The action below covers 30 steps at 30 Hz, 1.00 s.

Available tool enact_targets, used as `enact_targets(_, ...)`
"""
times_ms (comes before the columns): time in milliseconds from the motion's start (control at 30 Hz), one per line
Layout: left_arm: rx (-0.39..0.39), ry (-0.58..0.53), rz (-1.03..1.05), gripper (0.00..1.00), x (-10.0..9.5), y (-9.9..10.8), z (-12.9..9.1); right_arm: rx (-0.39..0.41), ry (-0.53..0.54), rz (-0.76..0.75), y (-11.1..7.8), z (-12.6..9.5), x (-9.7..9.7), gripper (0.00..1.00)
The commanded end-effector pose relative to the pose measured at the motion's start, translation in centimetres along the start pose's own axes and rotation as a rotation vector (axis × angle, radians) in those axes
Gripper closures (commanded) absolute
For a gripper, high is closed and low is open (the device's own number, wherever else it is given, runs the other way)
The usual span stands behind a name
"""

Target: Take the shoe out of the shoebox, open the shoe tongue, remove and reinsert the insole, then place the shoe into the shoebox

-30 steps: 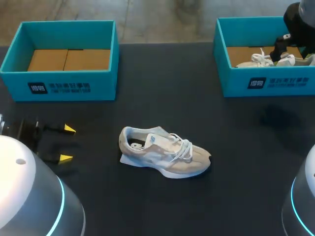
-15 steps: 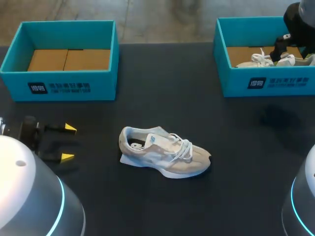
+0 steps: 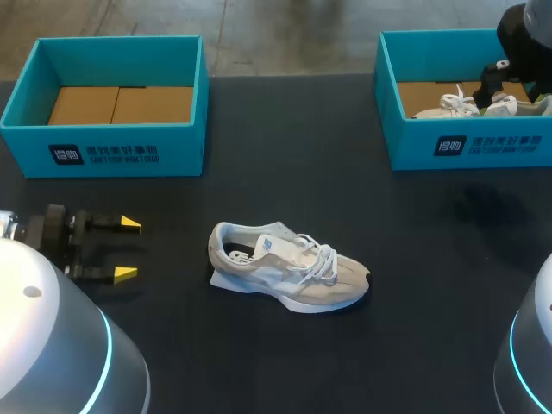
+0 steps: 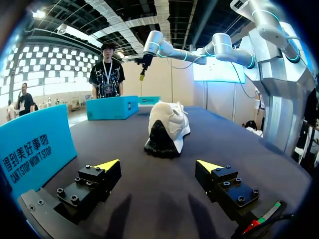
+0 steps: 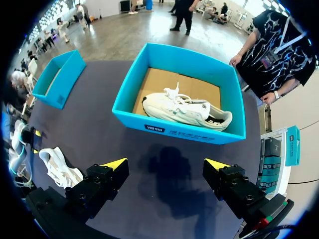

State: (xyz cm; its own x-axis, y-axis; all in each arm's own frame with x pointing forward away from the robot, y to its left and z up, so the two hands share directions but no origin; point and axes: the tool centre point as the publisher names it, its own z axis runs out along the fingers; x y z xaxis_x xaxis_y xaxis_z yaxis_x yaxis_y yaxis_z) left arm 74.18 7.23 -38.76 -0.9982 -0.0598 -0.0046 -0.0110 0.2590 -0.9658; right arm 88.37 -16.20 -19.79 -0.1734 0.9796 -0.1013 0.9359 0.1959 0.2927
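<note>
Fingers of the left end effector [image 3: 127, 248] stood spread at the near left of the surface [image 3: 259, 362], the beige shoe [image 3: 289, 269] upright on its sole ahead of them. Farther back, the teal left shoebox [image 3: 181, 157] and right shoebox [image 3: 414, 148] bore printed front labels. The right one held a second shoe [image 3: 448, 105], and the right end effector [image 5: 166, 164] hung spread above it.

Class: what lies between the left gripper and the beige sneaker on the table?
Bare black tabletop between left gripper and beige laced sneaker; head view shows it.
</note>
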Motion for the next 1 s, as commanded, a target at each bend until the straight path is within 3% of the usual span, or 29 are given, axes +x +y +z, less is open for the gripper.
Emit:
enact_targets(33,-0.023,0.016,-0.004,0.0,-0.28,-0.15,0.21,-0.001,0.002,-0.001,-0.03,0.05,-0.06,0.0)
enact_targets(1000,-0.018,0.027,0.001,0.0,-0.71,-0.02,0.88,-0.001,0.002,-0.001,-0.03,0.05,-0.06,0.0)
